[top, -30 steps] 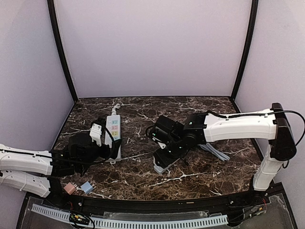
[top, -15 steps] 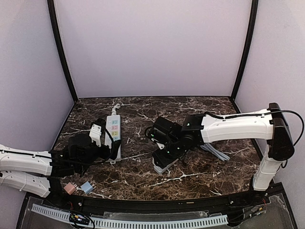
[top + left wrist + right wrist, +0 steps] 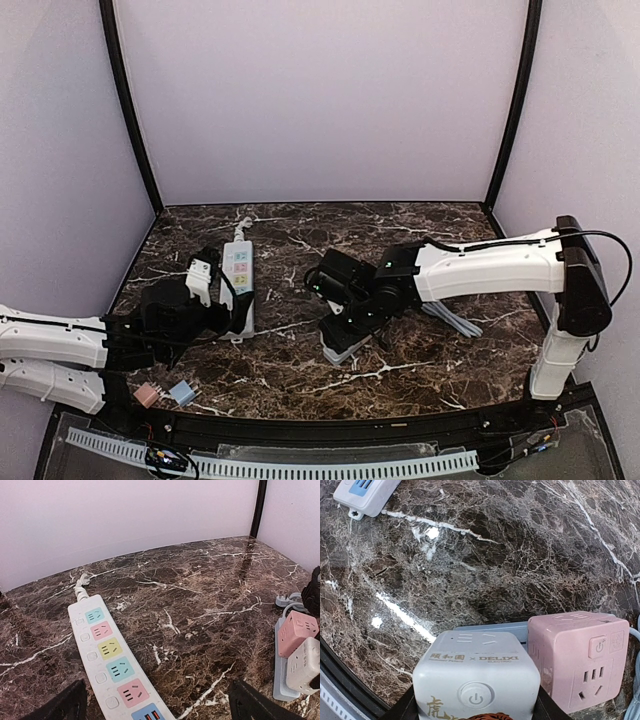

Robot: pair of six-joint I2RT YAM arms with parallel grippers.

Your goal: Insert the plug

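Left end effector (image 3: 160, 706) gapes wide over the power strip (image 3: 107, 655); right of it, past open worktop (image 3: 200, 605), right end effector (image 3: 476, 707) clamps a white cube socket (image 3: 476, 670).

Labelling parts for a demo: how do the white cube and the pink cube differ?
The white cube is gripped in the right hand; the pink cube stands free. The white cube's face shows a round power button and lettering; the pink cube's shows socket slots and a small square button. Both are rounded cubes, side by side.
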